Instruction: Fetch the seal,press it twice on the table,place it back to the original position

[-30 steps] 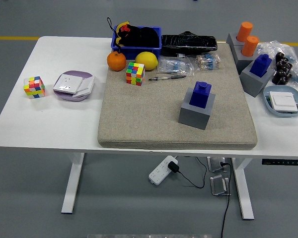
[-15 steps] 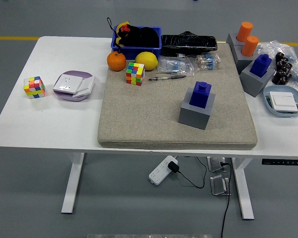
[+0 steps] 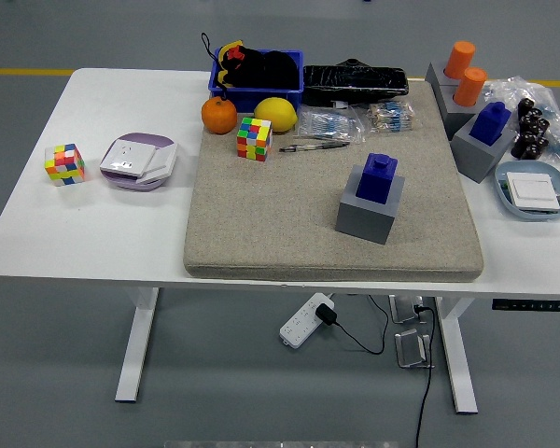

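Blue seal (image 3: 380, 176) sits upright in its grey holder block (image 3: 369, 211), right of centre on the beige felt mat (image 3: 280, 224) covering the middle of the white desk (image 3: 84, 224). Neither robot hand is in frame, so their opening and any hold cannot be told. Against the two earlier frames nothing has shifted: seal, holder, the Rubik's cube (image 3: 254, 138) and pen (image 3: 314, 146) above centre all lie identically. Seal seated in its holder fits either a point ahead of fetching or one following its return; this scene cannot settle which.

Nothing has moved since the earlier pictures; no change to tell
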Motion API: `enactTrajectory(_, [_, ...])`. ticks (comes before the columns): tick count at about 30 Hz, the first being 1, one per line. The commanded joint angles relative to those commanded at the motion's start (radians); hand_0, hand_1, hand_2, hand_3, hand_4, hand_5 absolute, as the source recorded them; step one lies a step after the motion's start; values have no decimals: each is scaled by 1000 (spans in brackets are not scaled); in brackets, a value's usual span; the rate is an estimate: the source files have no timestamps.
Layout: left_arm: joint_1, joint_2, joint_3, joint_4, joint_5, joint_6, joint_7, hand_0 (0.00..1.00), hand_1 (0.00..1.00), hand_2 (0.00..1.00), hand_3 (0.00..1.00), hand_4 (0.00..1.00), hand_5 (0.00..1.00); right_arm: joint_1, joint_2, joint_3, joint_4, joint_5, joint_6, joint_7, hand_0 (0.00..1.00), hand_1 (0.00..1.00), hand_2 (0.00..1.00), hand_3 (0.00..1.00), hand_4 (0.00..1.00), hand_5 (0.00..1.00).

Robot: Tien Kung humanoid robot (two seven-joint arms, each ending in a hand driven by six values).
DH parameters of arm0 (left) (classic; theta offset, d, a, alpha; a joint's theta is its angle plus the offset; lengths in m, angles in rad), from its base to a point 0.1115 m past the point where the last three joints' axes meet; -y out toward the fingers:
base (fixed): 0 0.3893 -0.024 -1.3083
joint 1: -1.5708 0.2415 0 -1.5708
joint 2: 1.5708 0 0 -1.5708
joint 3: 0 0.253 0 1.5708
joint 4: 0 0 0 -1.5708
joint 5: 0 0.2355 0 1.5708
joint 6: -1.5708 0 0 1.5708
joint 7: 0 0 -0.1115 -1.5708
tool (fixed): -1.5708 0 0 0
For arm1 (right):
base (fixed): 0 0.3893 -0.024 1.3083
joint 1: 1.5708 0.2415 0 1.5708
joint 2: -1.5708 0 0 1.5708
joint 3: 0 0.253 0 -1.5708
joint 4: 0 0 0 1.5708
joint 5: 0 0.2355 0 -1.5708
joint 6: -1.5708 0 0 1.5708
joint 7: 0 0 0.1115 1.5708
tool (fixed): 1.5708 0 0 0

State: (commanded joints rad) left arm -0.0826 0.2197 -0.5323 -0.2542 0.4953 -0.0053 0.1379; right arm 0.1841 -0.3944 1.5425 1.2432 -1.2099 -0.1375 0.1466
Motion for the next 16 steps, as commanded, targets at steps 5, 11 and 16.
enactTrajectory(5, [0, 0, 0, -1, 1, 0, 0, 720, 693, 682, 717, 644, 225, -3, 0, -1, 2, 2, -5, 0, 826, 751, 736, 702, 873, 94])
enactTrajectory(11, [3, 1, 0, 0, -1, 0, 0, 720, 693, 682, 717, 644, 225, -8, -1, -3, 6, 2, -8, 0, 824, 749, 733, 697, 867, 98])
enactTrajectory(16, [3, 0, 3, 0, -3, 0, 0, 720, 693, 682, 717, 644, 224, -6, -2, -6, 6, 2, -11, -1, 823, 745, 732, 692, 861, 98])
